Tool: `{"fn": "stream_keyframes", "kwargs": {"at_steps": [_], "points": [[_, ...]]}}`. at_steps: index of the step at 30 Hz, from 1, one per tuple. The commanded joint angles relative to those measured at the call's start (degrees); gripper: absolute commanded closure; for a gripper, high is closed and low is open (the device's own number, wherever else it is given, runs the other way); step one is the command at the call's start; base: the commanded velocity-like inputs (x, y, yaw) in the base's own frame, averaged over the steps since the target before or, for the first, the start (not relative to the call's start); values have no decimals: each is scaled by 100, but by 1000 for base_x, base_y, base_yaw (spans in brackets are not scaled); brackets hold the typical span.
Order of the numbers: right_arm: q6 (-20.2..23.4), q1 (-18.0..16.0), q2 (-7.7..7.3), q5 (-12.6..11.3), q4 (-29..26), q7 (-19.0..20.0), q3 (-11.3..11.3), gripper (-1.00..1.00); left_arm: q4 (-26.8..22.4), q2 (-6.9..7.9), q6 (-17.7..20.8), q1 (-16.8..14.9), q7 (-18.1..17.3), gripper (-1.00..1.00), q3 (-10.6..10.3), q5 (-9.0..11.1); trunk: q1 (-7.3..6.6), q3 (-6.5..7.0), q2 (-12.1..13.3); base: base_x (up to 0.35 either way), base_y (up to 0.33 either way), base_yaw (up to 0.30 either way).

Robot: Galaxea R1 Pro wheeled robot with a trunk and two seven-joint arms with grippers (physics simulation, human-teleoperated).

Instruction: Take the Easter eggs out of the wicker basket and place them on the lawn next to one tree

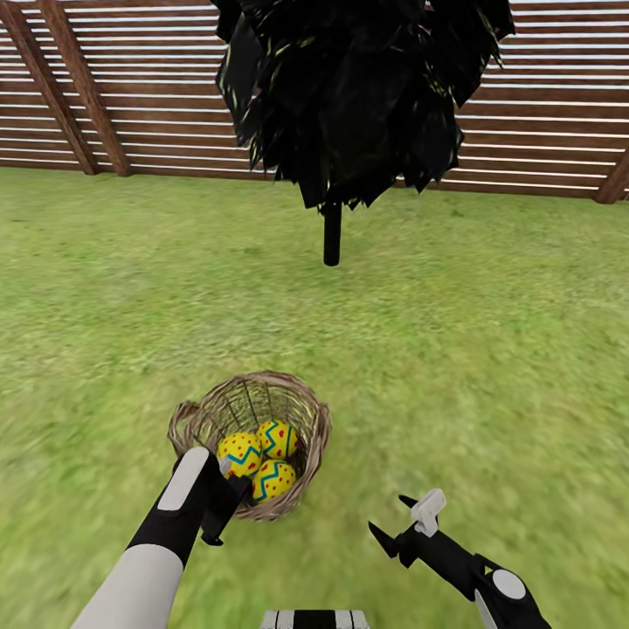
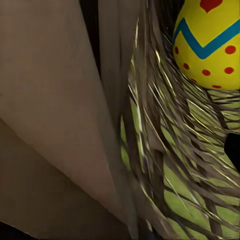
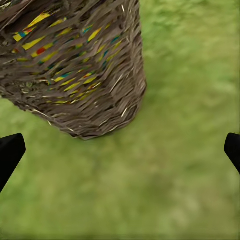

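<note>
Your left pincer (image 1: 218, 515) is at the near rim of the wicker basket (image 1: 301, 411), its dark fingers pressed against the woven wall just below the eggs; from the head camera the fingers look close together around the rim, but you cannot tell for sure whether they actually have hold of it. In the left wrist picture the weave (image 2: 165, 165) runs right past the camera, with one yellow egg (image 2: 210, 45) just inside it, so that pincer sits tight against the basket. Your right pincer (image 1: 404, 524) hangs beside the basket, apart from it and over bare grass, with its fingers spread wide and nothing between them; the right wrist picture shows its two dark fingertips (image 3: 10, 152) far apart with the basket's side (image 3: 90, 75) beyond them. The basket appears tipped, its mouth turned toward your head camera, and all three eggs lie inside it: one (image 1: 240, 454) nearest your left pincer, one (image 1: 278, 437) just behind it, and one (image 1: 273, 479) lowest, all touching each other. Through the weave in the right wrist picture you can see their yellow and blue showing. Beyond the basket, well apart from it on the lawn (image 1: 489, 332), stands a black-trunked dark tree (image 1: 332, 231), with the slatted wooden fence (image 1: 542, 131) behind it.
</note>
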Motion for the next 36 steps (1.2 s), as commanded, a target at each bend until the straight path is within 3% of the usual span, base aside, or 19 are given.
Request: {"fn": "stream_keyframes", "kwargs": {"at_steps": [1,2,3,7,11,23,28,36], "points": [[-32,-3,-1,31,18,10,-3,-100,-8,-6,47,-2,28,-100,23,18,0,-5,-3,0,0,0],[-32,-3,-1,31,44,2,-3,-100,-9,-6,52,-2,28,-100,23,20,0,-5,-3,0,0,0],[-32,-3,-1,29,58,1,-3,-100,-9,-3,54,-2,28,100,23,20,0,-5,-3,0,0,0],[-32,-3,7,34,81,-10,-3,-100,-9,-5,63,-2,28,100,20,32,0,-5,-3,0,0,0],[-32,-3,8,35,150,-19,-8,-100,-9,-1,64,-2,28,100,7,197,0,-5,-3,0,0,0],[-20,-3,8,29,240,-21,-11,-100,-14,-1,98,-2,37,100,11,197,0,-5,-3,0,0,0],[361,-3,8,26,230,-27,-15,-100,-29,1,108,-2,45,100,14,197,0,-5,-3,0,0,0],[381,-3,17,18,205,-28,-12,-100,-70,-23,126,-2,45,100,-20,197,-132,176,238,0,0,0]]}}
